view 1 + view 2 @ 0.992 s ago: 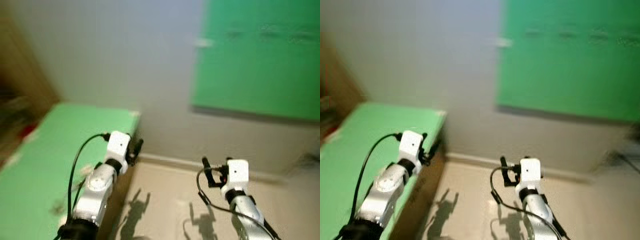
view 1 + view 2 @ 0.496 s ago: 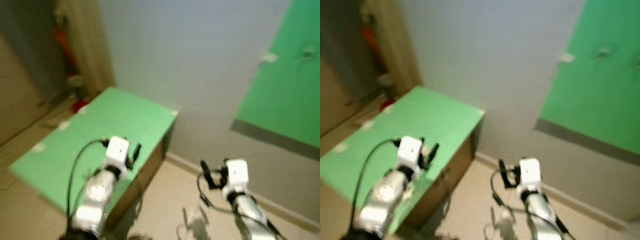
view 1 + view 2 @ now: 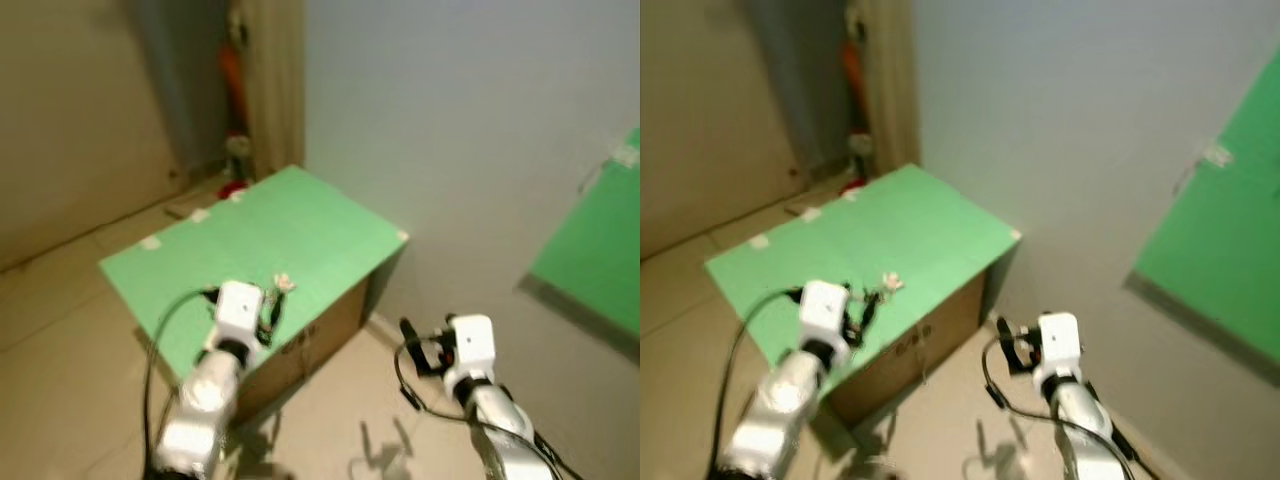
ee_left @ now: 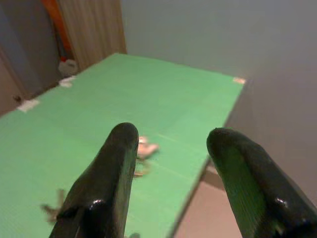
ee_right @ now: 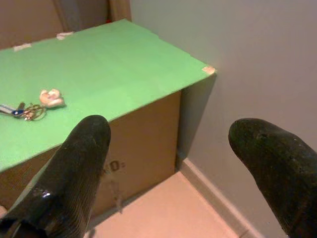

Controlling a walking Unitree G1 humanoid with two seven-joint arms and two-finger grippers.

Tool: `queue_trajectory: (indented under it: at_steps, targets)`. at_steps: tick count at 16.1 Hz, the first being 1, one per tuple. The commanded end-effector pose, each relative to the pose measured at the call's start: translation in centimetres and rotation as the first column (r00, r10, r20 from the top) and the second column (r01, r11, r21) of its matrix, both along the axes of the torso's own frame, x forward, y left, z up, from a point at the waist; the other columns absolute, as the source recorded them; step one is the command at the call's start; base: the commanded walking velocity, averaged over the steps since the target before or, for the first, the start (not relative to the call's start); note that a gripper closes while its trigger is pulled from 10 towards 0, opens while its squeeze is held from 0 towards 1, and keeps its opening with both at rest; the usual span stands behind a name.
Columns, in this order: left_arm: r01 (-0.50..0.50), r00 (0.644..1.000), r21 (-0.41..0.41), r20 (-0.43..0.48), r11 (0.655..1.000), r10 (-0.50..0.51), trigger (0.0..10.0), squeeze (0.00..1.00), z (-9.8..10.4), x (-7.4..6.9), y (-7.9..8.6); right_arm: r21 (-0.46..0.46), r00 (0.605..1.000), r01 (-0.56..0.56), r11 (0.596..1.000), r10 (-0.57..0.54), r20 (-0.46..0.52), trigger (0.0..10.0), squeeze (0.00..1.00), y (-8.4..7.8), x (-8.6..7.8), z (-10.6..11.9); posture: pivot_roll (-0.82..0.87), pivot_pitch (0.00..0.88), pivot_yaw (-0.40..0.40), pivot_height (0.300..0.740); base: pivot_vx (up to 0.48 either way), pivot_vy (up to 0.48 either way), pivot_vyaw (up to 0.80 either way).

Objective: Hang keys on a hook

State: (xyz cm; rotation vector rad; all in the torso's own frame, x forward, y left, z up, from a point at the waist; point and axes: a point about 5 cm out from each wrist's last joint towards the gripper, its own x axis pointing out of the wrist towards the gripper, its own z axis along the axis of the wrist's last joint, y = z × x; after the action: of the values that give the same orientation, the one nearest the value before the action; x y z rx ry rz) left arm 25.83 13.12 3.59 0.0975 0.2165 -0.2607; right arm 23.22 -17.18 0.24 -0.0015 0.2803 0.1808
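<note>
Keys lie on the green-topped box, both claws empty and spread.

The keys (image 5: 30, 110), with a pale charm beside them, rest on the green top of a cardboard box (image 3: 330, 335) that stands on the floor against a pale wall; nothing can be seen inside the box. The left claw (image 4: 171, 144) hangs well above the green top near the keys, its two black fingers wide apart and holding nothing. The right claw (image 5: 168, 136) is held off the box's corner, over the floor, also wide and empty. A green board (image 3: 600, 270) hangs on the wall to the right. Since a second ago the head camera has swung leftward: the board has slid toward the frame's edge and the whole box top has come into sight.
</note>
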Motion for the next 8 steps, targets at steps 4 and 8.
queue_trajectory:
  at_steps: [4, 8]
  targets:
    - [-0.043, 0.999, 0.009, 0.017, 0.999, 0.042, 10.0, 0.0, 0.6, 0.3, 0.5, -0.01, 0.999, -0.035, 0.999, 0.035, 0.003, 10.0, 0.0, 0.5, 0.3, 0.2, -0.02, 0.0, -0.016, 0.74, 0.0, -0.459, 0.69]
    - [-0.112, 0.994, 0.0, -0.007, 0.994, 0.112, 10.0, 0.0, 0.4, 0.3, 1.4, -0.021, 0.999, -0.05, 0.999, 0.05, 0.011, 10.0, 0.0, 0.7, 0.6, 0.4, -0.02, 0.0, -0.02, 0.74, 0.0, -0.194, 0.69]
